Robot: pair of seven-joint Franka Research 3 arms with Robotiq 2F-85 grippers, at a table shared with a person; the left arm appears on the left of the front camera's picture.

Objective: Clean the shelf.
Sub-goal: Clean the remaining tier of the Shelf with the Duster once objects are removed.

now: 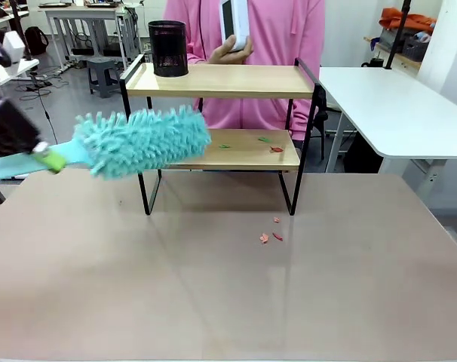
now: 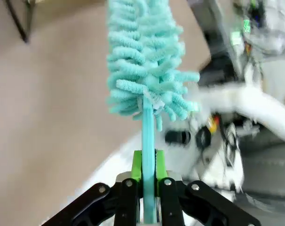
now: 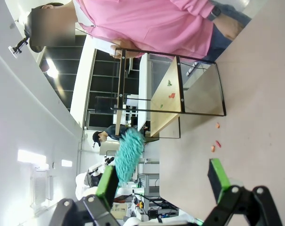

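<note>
- The shelf (image 1: pixel 236 79) stands toward the far edge of the counter (image 1: pixel 213 302), about midway along it, with its long side facing the robot.
- The left gripper (image 2: pixel 149 176) is clamped tight on the flat handle of a teal duster (image 1: pixel 142 141).
- The duster lies nearly level, its long axis running along the shelf's front. Its fluffy head covers the left end of the lower board (image 1: pixel 247 154); whether it touches the wood I can't tell.
- The paper scraps (image 1: pixel 276 149) lie at that board's right end, so I'd judge the sweep runs rightward along the board from the duster's tip.
- More bits (image 1: pixel 270 236) lie on the counter near the front right leg.
- The left arm is clearly nearer; the right gripper (image 3: pixel 162 178) hangs wide and empty, well apart.
</note>
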